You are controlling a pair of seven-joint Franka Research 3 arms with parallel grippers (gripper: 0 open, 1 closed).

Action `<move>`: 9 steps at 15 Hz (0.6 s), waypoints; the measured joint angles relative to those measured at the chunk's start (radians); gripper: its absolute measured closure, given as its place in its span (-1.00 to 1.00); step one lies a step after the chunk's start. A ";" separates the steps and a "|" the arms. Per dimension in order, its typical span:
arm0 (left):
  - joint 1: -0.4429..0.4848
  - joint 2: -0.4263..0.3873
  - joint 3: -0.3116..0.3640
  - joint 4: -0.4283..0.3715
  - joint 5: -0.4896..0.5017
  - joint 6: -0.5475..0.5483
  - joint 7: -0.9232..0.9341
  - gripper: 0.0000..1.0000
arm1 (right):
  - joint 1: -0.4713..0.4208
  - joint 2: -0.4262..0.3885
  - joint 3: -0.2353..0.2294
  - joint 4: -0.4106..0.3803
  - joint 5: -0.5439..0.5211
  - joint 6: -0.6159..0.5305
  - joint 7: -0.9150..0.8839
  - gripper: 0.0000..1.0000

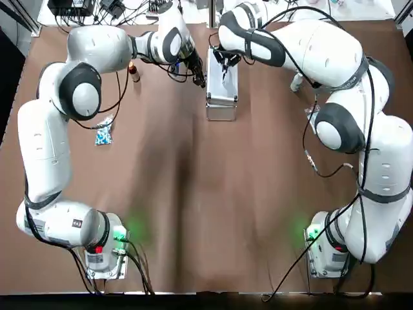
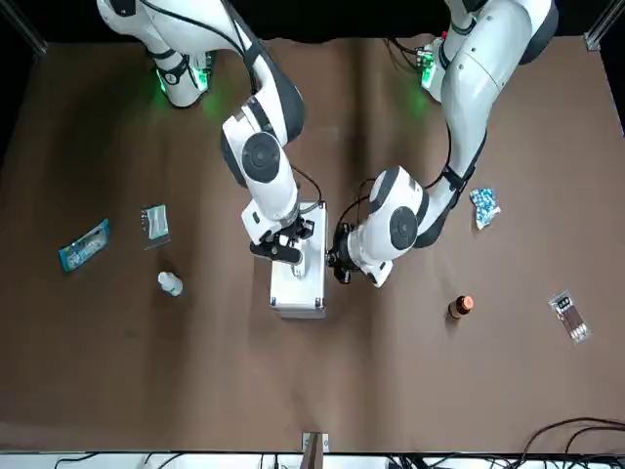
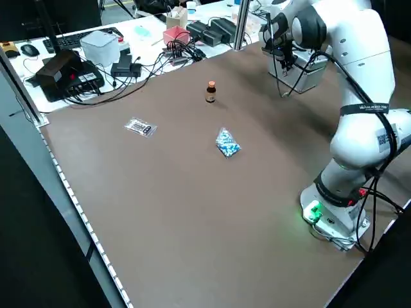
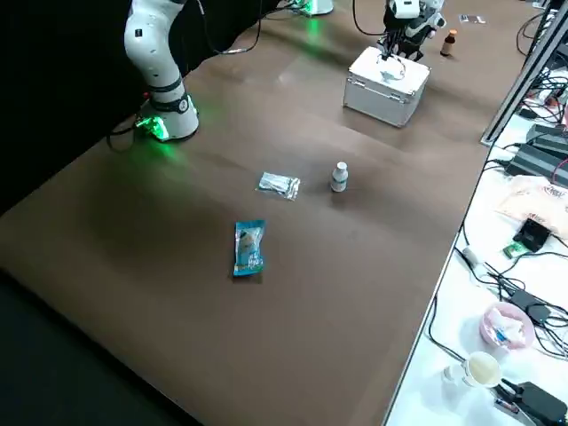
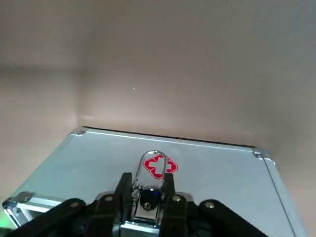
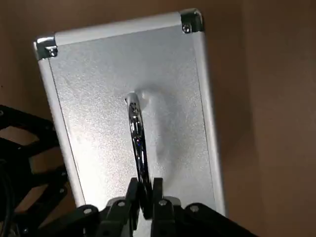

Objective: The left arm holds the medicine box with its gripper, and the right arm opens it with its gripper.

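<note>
The silver medicine box [image 1: 221, 90] stands shut at the far middle of the brown table. My left gripper [image 1: 198, 72] is against its left side. In the left wrist view the fingers [image 5: 126, 190] are shut on a chrome latch [image 5: 149, 196] below a red cross [image 5: 159, 166]. My right gripper [image 1: 224, 66] comes down on the box's top. In the right wrist view it [image 6: 144, 187] is shut on the chrome handle [image 6: 136, 131] of the lid [image 6: 94, 94]. In the front view both grippers flank the box [image 2: 298, 278].
A brown bottle [image 1: 133, 72] and a blue pill pack [image 1: 103, 134] lie on the robot's left of the box. A white bottle [image 2: 170, 283], a clear sachet [image 2: 154, 223] and a blue packet [image 2: 83, 244] lie on its right. Cables run along the table's far edge.
</note>
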 joint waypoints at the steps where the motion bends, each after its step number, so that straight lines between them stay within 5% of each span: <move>1: 0.000 0.000 0.000 0.000 0.000 0.000 0.000 0.39 | -0.005 0.000 0.000 0.003 0.009 -0.010 -0.013 0.74; 9: 0.000 0.000 -0.002 0.001 0.000 0.000 0.000 0.39 | -0.059 0.000 0.004 0.034 0.091 -0.105 -0.126 0.74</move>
